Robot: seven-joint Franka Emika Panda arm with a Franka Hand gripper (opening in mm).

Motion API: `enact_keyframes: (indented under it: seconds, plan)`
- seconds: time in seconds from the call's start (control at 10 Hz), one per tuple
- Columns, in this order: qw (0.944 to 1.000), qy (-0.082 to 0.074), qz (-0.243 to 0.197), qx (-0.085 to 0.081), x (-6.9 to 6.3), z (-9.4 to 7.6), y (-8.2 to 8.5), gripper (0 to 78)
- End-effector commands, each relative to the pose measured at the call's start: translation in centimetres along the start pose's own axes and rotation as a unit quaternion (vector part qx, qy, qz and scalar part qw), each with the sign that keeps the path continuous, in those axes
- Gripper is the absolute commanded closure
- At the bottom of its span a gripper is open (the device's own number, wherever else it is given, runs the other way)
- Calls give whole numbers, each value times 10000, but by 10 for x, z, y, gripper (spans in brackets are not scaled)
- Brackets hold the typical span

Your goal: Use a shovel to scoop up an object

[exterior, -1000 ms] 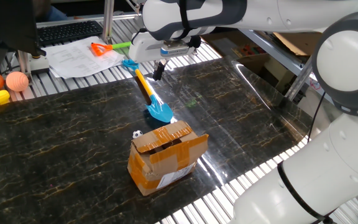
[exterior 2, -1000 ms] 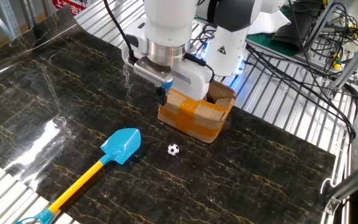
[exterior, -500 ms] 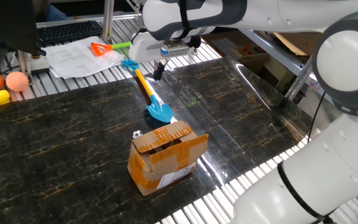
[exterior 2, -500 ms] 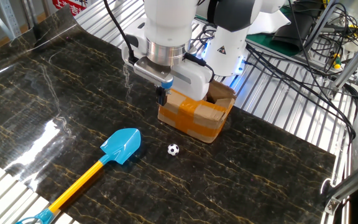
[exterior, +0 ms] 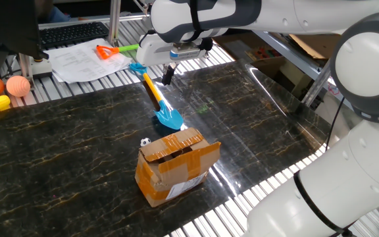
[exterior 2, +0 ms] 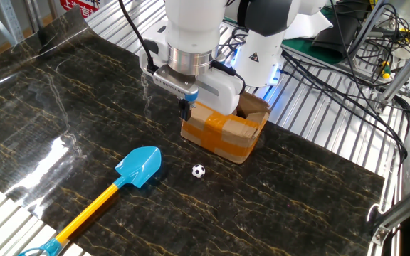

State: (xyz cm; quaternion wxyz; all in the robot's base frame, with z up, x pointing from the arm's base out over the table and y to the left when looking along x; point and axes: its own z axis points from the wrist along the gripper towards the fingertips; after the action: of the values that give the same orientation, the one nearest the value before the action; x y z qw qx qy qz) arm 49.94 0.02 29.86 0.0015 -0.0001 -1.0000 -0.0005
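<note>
Surface: dark marbled top [exterior 2: 62, 121], flanked by ribbed metal strips.
Shovel: toy shovel [exterior 2: 112, 192] [exterior: 158, 100] lying flat; blue pointed blade toward the surface's middle, yellow-orange shaft running out to one edge, light blue handle end at that edge on the ribbed strip.
Ball: tiny black-and-white football [exterior 2: 198, 171] [exterior: 145, 141] on the surface, between the blade and the cardboard box, near both, touching neither in the view from the arm's side.
Cardboard box: brown, taped, top flaps partly open [exterior 2: 226, 131] [exterior: 175, 164].
End effector: [exterior 2: 185, 111] [exterior: 168, 74] raised above the surface near the box, holding nothing; dark fingers pressed together.
Beyond the surface: toy shovel with orange handle end and green shaft [exterior: 114, 49] on papers; two orange balls [exterior: 6, 85].
</note>
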Motion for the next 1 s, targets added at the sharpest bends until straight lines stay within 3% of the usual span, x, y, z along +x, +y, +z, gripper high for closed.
enact_keyframes:
  seconds: [0.1,0.3,0.7,1.0]
  plan:
    - [9993,-279,48,-253,0,0,0,776]
    - [9995,-294,5,107,0,0,0,776]
    - [9995,-289,134,-47,0,0,0,776]
    - [9993,-336,120,-66,-14,-4,0,776]
